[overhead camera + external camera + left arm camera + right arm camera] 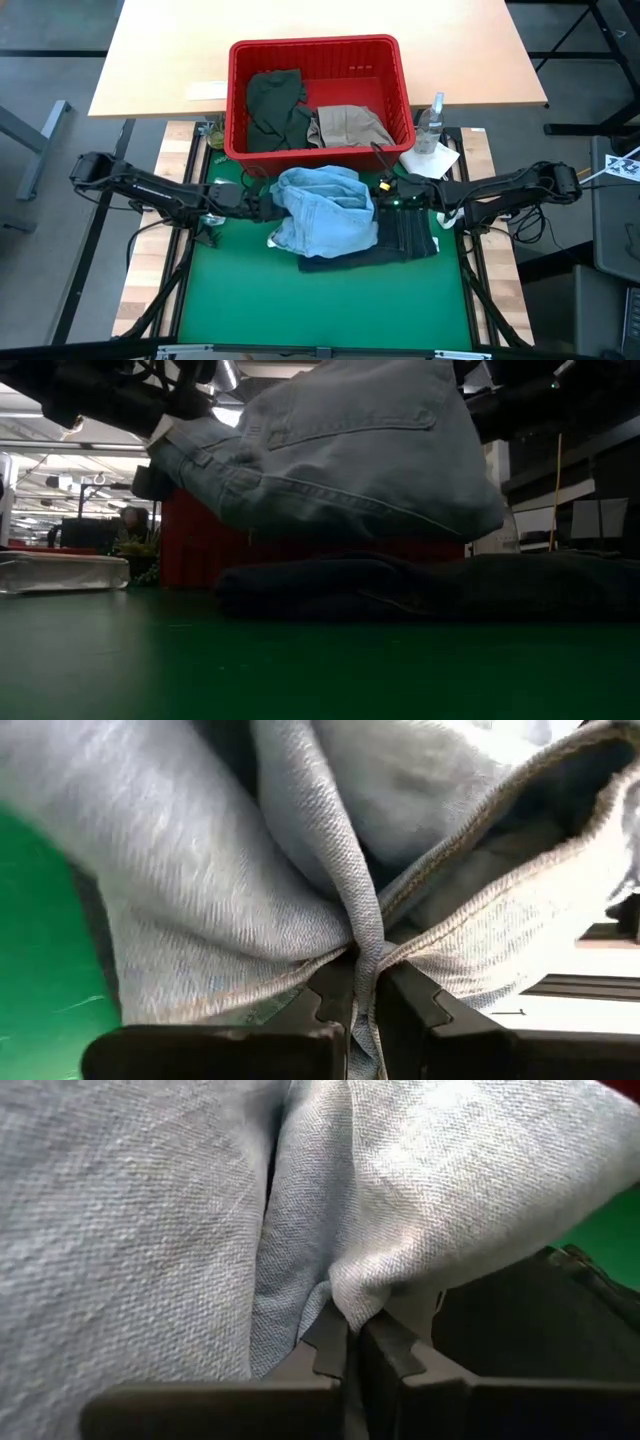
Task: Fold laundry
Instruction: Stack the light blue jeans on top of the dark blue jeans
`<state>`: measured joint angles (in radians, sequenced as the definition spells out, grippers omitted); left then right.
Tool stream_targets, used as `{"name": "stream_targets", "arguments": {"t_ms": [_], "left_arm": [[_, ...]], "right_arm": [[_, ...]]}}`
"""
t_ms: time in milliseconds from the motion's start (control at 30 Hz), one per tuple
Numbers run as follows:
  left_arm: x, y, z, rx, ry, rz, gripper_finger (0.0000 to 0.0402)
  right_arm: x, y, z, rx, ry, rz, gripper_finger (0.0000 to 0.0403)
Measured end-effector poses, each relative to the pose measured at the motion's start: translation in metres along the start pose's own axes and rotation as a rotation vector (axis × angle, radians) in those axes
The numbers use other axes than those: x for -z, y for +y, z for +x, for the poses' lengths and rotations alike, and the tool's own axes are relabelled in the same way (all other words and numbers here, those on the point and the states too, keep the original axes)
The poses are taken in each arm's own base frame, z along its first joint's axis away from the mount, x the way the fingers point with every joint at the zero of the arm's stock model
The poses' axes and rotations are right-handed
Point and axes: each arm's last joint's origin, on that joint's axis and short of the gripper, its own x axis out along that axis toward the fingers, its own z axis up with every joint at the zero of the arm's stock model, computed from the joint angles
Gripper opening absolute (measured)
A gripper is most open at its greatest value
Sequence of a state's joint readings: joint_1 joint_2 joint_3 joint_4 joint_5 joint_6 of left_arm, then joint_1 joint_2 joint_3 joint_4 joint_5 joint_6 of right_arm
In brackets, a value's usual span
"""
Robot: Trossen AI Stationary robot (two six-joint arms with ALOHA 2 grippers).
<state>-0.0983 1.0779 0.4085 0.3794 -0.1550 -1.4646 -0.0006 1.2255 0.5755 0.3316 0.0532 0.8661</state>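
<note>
Four garments are counted. One pair of light blue jeans (pixel 325 208) is held bunched above the middle of the green mat (pixel 300 310), clear of the surface in the low view. One pair of dark navy jeans (pixel 400 240) lies flat on the mat beneath it, reaching out toward four o'clock. One dark green garment (pixel 272 108) and one beige garment (pixel 347 124) are seen inside the single red basket (pixel 318 50), which stands at twelve o'clock from the mat; the green one is at nine o'clock of the beige one. One clear bottle (pixel 432 122) stands on one white cloth (pixel 432 160) at three o'clock from the basket.

Two grippers are counted. The left gripper (pixel 362 982) is clamped on a seam of the light blue jeans at their nine o'clock edge, its fingers nearly touching with only the fabric between. The right gripper (pixel 350 1342) is pinched tight on a fold of the same jeans at their three o'clock edge
</note>
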Motion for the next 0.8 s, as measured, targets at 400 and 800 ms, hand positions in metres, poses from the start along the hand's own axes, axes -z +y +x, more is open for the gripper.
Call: {"name": "stream_targets", "arguments": {"t_ms": [400,800], "left_arm": [[0.011,-0.037,0.052,0.027,0.111,0.067,0.0021],[0.019,-0.048,0.099,-0.018,0.16,0.092,0.0021]], "right_arm": [[-0.002,0.004,-0.011,-0.028,0.038,0.02,0.0007],[0.001,0.001,-0.058,0.117,0.137,0.038,0.0005]]}}
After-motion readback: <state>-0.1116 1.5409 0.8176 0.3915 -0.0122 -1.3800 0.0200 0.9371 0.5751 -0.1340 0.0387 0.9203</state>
